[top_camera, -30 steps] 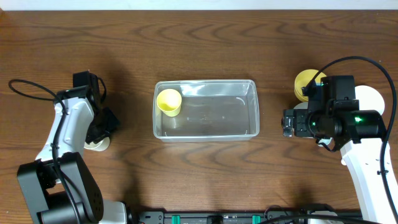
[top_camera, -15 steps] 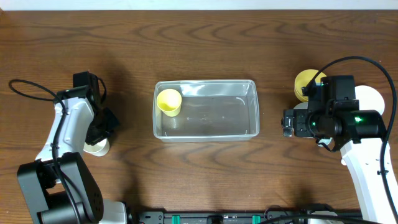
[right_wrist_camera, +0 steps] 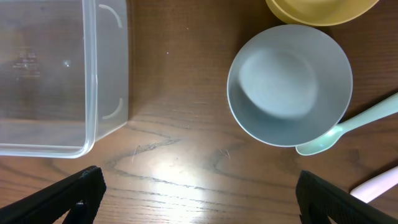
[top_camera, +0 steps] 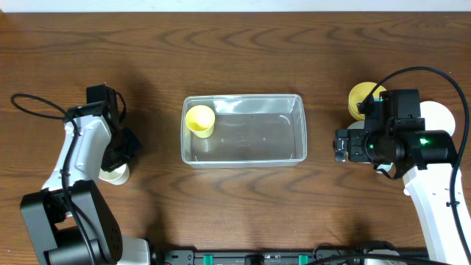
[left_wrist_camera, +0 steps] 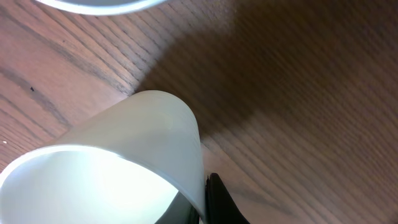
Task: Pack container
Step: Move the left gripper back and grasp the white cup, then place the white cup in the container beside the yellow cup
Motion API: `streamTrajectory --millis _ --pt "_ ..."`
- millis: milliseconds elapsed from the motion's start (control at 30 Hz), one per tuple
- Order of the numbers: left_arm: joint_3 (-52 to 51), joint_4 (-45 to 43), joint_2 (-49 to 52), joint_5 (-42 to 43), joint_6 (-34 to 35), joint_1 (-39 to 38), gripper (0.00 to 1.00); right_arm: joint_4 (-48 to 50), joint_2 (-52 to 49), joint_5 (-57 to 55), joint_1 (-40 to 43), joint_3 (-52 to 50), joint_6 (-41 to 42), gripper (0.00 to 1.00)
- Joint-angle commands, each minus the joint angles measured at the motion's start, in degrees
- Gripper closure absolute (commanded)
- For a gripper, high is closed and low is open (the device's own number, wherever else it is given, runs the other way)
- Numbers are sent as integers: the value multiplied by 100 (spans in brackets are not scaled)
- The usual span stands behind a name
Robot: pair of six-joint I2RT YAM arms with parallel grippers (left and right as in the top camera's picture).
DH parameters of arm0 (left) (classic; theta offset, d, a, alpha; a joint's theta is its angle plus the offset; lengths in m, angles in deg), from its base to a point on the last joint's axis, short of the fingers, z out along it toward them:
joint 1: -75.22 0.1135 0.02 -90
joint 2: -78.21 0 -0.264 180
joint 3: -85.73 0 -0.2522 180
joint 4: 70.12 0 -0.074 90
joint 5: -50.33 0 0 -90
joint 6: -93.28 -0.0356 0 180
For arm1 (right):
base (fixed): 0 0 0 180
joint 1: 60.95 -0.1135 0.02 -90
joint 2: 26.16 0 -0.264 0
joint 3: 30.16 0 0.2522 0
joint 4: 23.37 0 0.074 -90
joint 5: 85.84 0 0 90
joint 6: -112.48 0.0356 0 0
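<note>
Little has shifted on the brown wooden table [top_camera: 243, 213] in the past second except at the left gripper [top_camera: 116, 163], whose jaws have drawn together on the wall of a small white plastic cup [left_wrist_camera: 124, 155]. In the overhead view the cup has nudged only slightly against the tabletop. The left wrist view shows it tipped towards the lens, its open mouth at lower left and one black finger [left_wrist_camera: 214, 199] pressed close against its side. It looks gripped but not yet lifted.

The clear rectangular plastic container [top_camera: 257, 140] sits at the middle of the table, well apart from that cup and to its right. It already holds one small yellow cup [top_camera: 199, 120], standing in its far left corner; the rest of the tub is bare.

On the other side, the right gripper [right_wrist_camera: 199, 199] hangs with its jaws spread wide and nothing between them, above bare wood between the container's near right corner and a pale grey-blue round bowl [right_wrist_camera: 289, 84]. A mint-green plastic spoon [right_wrist_camera: 348, 127] lies touching that bowl's rim, and a yellow bowl [right_wrist_camera: 320, 9] sits just beyond.

With the grip apparently made, the white cup seems ready to be moved. Packing is at an early stage.
</note>
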Motion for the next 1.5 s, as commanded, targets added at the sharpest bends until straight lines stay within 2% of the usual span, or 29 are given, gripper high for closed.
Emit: streamTrajectory --millis 0,200,433,667,833,967,1233,1467 --pt "4 96 -87 -46 -313 -142 94 -2 -7 0 33 120 -96 1" --pt "398 334 -671 -44 -503 -702 94 -4 -7 0 33 120 -96 1" --pt "1360 811 -1427 -44 -960 -2114 94 -4 -7 0 33 120 -96 1" --pt "1665 398 -1534 -39 -1440 -3797 94 -4 -7 0 33 120 -94 1" --pt "1668 -46 -1130 111 -2063 -4590 94 -7 -7 0 33 120 -94 1" --pt "1843 -109 -590 131 -2146 -4848 94 -15 -7 0 33 120 -94 1" --pt "2918 603 490 323 -2100 -4872 94 -50 -7 0 33 120 -94 1" --pt "3377 728 938 1095 -1878 -4636 94 -55 -7 0 33 120 -94 1"
